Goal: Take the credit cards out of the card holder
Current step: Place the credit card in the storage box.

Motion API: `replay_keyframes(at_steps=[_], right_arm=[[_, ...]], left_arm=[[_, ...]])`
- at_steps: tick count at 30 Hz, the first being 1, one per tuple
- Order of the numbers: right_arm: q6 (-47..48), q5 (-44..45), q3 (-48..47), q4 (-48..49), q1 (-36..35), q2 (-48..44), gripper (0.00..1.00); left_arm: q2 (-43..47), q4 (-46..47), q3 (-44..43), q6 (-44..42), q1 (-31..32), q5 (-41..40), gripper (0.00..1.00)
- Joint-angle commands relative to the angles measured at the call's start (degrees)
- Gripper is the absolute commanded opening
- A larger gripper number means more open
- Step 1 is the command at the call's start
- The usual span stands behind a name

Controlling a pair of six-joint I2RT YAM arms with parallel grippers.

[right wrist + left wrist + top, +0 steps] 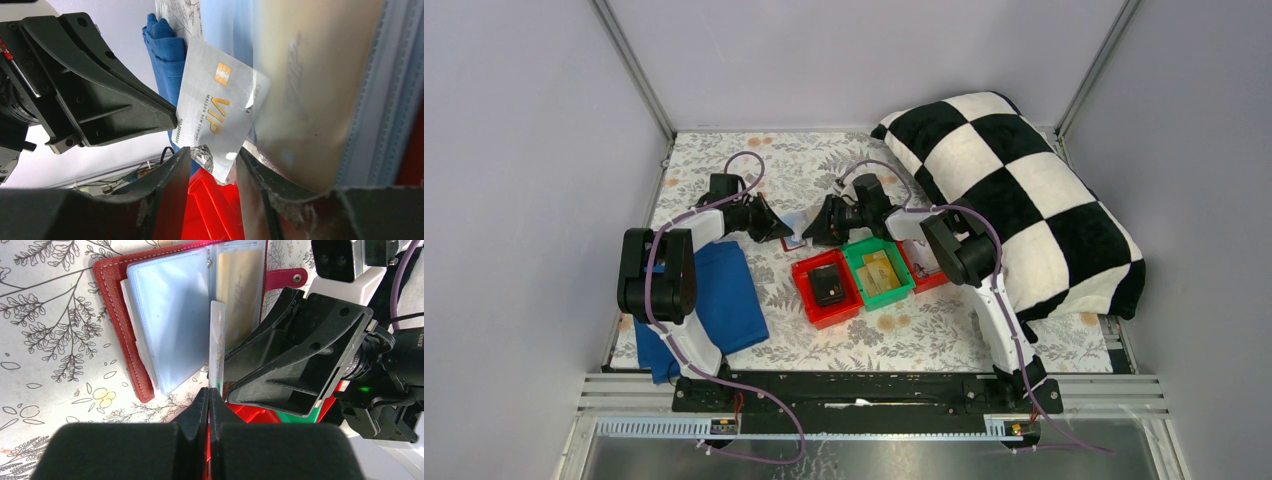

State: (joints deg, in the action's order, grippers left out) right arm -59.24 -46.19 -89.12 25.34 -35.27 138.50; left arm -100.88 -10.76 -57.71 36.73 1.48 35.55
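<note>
Floral worktop (914, 338) is carrying the card holder (170, 320); left jaws are pinching a credit card (212, 107), right jaws half-wide around it; best closing the right jaws on it, then opening the left.

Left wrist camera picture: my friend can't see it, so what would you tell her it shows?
The left tool pinches a thin white credit card, seen edge-on, over an open dark red card holder with light blue pockets. The black right tool reaches in from the right. A flowery cloth lies underneath.
</note>
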Motion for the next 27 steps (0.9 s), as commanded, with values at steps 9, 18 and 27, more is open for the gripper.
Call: replay_keyframes(at_steps=[9,18,27], right_arm=[[-1.65,0.29,1.97,5.25,-0.43,-2.58,0.39],[-4.74,1.01,3.16,9.32,-0.43,-2.33,0.37],[-4.77,1.04,3.67,9.84,-0.35,-2.69,0.24]], left_arm=[[0.2,-0.15,0.23,-2.15,-0.24,-0.57,0.0],[0.18,-1.79,0.92,-3.07,-0.26,-0.93,0.0],[-0.12,-2.51,0.76,-3.57,-0.25,-0.91,0.0]])
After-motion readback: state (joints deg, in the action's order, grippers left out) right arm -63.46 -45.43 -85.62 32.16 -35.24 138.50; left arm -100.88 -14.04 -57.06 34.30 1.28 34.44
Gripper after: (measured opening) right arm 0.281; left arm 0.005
